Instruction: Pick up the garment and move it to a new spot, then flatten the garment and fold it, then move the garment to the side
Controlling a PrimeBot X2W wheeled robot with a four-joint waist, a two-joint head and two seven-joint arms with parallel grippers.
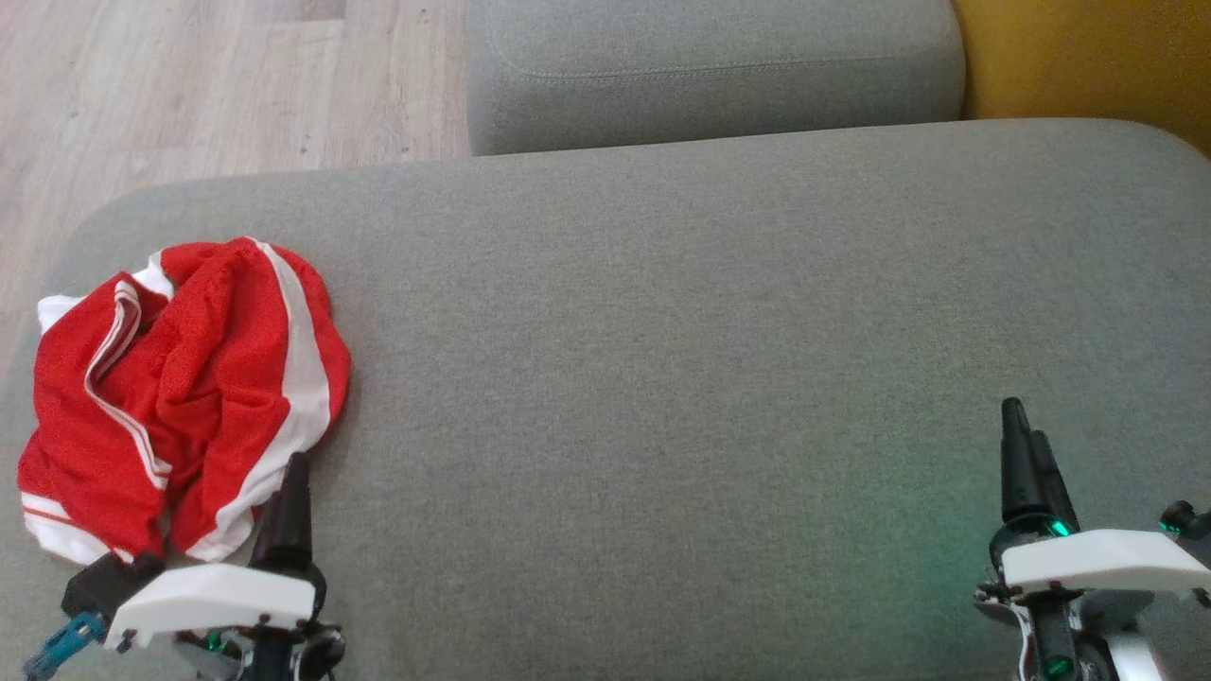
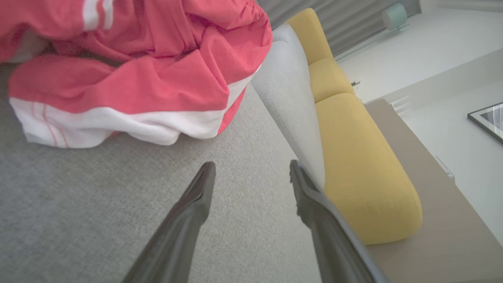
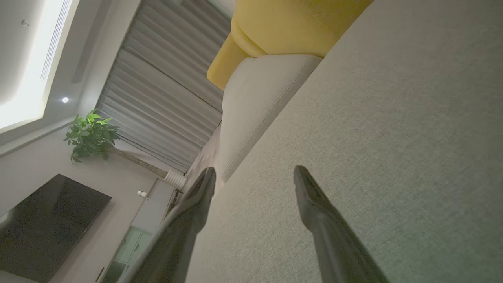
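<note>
Left hand (image 2: 251, 165) wide, empty, beside red garment (image 2: 157, 86), right hand (image 3: 255, 170) wide, empty, over grey cushion (image 3: 393, 118)

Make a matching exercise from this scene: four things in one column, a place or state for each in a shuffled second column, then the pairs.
Column one
1. garment
2. left gripper
3. right gripper
4. yellow cushion

Column two
A. open, over bare fabric on the right of the grey seat
B. behind the seat, at the far right
C. crumpled at the seat's left end
D. open, close to the red cloth but not gripping it

Pairs: 1-C, 2-D, 3-A, 4-B
</note>
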